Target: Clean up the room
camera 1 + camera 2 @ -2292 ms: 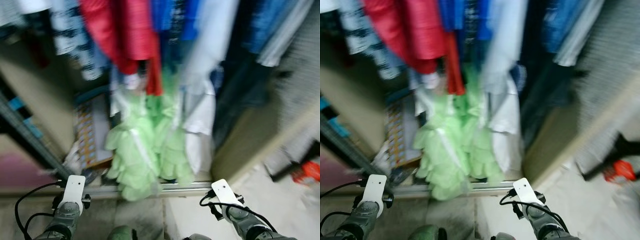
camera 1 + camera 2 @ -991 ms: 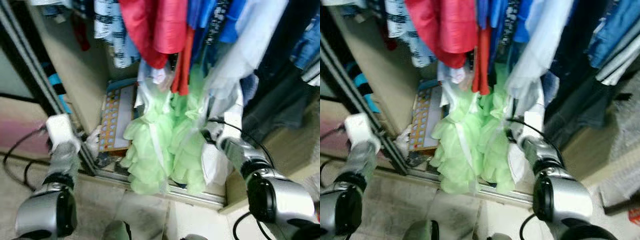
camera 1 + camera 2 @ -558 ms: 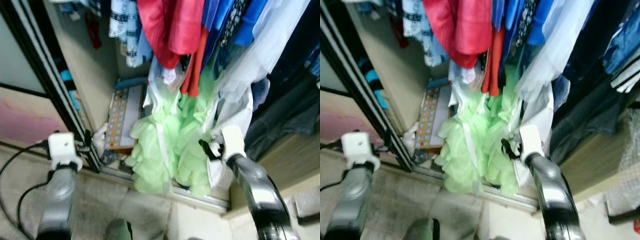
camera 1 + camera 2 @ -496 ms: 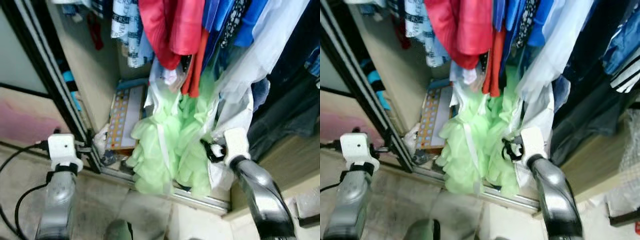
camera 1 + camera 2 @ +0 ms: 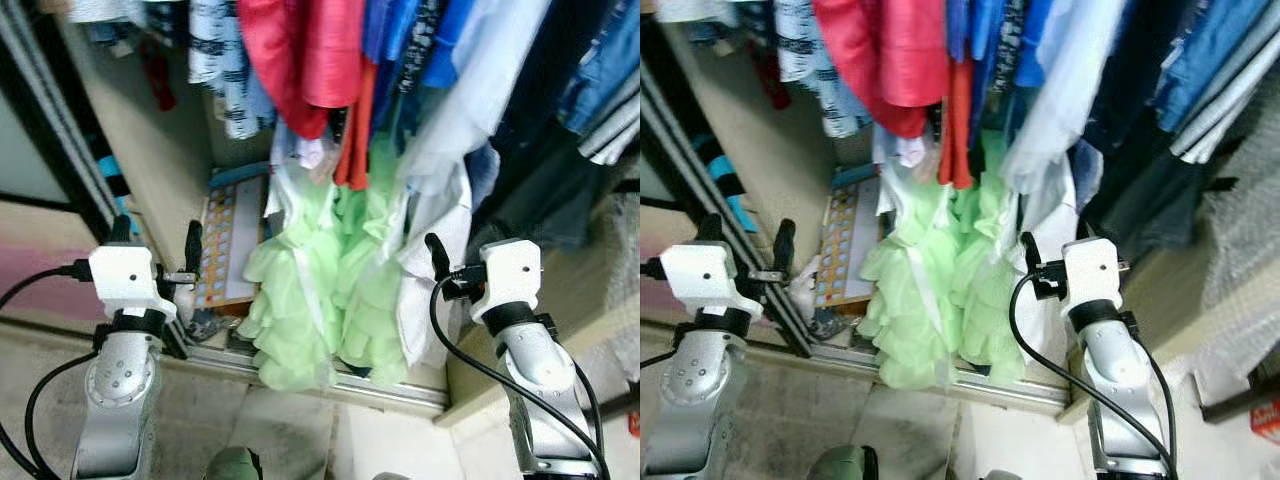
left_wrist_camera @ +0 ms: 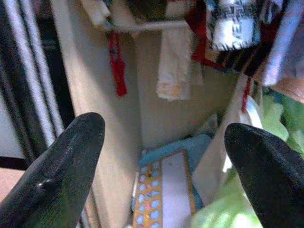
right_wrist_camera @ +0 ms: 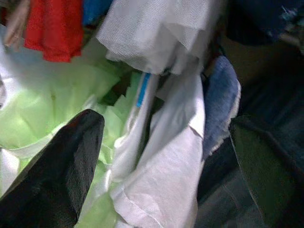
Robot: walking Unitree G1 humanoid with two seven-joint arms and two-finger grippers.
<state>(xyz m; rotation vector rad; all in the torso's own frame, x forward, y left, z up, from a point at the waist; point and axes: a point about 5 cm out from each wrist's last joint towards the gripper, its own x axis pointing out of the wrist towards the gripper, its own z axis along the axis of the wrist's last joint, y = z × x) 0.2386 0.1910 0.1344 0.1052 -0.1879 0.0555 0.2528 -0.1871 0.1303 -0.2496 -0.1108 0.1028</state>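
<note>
An open wardrobe (image 5: pixel 170 160) packed with hanging clothes (image 5: pixel 330 50) is faced, with a frilly light green garment (image 5: pixel 310 300) spilling down over the sliding-door track (image 5: pixel 390 385) at its foot and a patterned flat box (image 5: pixel 225 245) stood against the inner wall. The step in hand is judged to be the approach: nothing has been grasped. Next, one target must be chosen, probably the green garment, and reached. The left gripper (image 6: pixel 164 156) is held with fingers wide apart near the door frame, holding nothing; the right gripper (image 7: pixel 171 156) is likewise spread, empty, just before a white garment (image 7: pixel 161 156).
</note>
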